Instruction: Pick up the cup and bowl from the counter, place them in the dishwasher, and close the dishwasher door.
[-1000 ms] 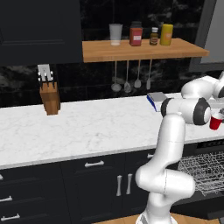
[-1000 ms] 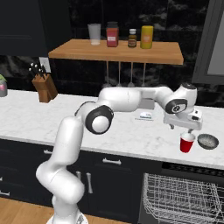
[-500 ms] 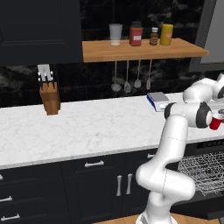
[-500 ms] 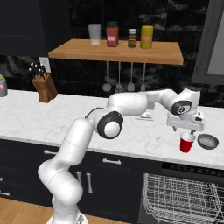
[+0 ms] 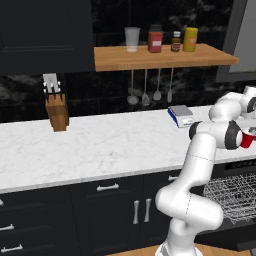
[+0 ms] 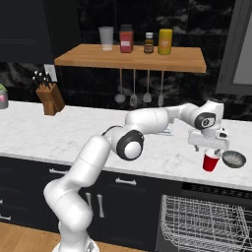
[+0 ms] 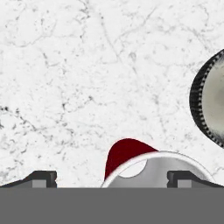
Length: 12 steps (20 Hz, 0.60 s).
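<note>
The gripper [image 6: 210, 147] hung just above the red cup [image 6: 210, 161], pointing straight down at the counter [image 6: 44, 135]. Its two fingers stood spread wide, and in the hand view one dark fingertip [image 7: 41, 178] showed far to one side while the other sat over the cup's [image 7: 144, 168] pale rim. The fingers were not pressed against the cup's wall, so the cup was not gripped. It stood upright on the white marble counter near the front edge.

Just beside the cup, on the side farther from the arm's base, lay the bowl [image 6: 234, 159]. From the right base view it looked grey and shallow, and in the hand view its dark ribbed rim and pale inside [image 7: 209, 103] showed at the edge. Cup and bowl sat close together without touching.

Below the counter edge, the grey wire rack [image 6: 204, 229] of the dishwasher stood pulled out under the gripper.

The white arm [image 6: 147, 120] stretched across the counter from the base to the cup. Behind it, a small blue and white box [image 5: 181, 115] lay on the counter near the wall. Farther left, a wooden knife block [image 5: 56, 110] stood upright. Above, a brown wooden shelf [image 6: 133, 56] carried a pale tumbler [image 6: 106, 38] and three jars, with utensils [image 6: 133, 93] hanging beneath it.
</note>
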Tool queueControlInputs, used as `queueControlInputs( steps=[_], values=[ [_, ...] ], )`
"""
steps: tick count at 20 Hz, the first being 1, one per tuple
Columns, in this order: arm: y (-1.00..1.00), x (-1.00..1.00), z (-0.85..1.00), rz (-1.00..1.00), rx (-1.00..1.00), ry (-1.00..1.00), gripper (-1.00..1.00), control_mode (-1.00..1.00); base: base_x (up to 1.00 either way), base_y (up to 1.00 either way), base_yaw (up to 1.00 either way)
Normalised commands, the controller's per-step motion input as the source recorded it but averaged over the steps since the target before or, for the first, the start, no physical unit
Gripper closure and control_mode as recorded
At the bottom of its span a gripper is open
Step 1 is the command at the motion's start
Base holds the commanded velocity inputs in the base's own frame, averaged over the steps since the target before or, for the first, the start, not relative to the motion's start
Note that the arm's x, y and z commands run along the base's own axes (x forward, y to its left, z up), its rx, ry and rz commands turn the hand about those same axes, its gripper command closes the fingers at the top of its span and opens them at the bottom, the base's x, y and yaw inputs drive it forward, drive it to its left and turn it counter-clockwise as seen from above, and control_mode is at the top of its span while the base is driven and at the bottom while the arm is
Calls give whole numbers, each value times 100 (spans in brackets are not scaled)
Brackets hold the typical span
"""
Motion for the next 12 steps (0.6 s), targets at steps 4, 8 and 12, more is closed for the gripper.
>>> queueControlInputs(
  steps=[4,8,12],
  values=[
    [-1,0,-22,0,0,6,-100,-100,0,0,0],
    [0,0,-21,0,0,3,-100,-100,0,0,0],
    [0,-1,-26,0,1,0,100,-100,0,0,0]
  ],
)
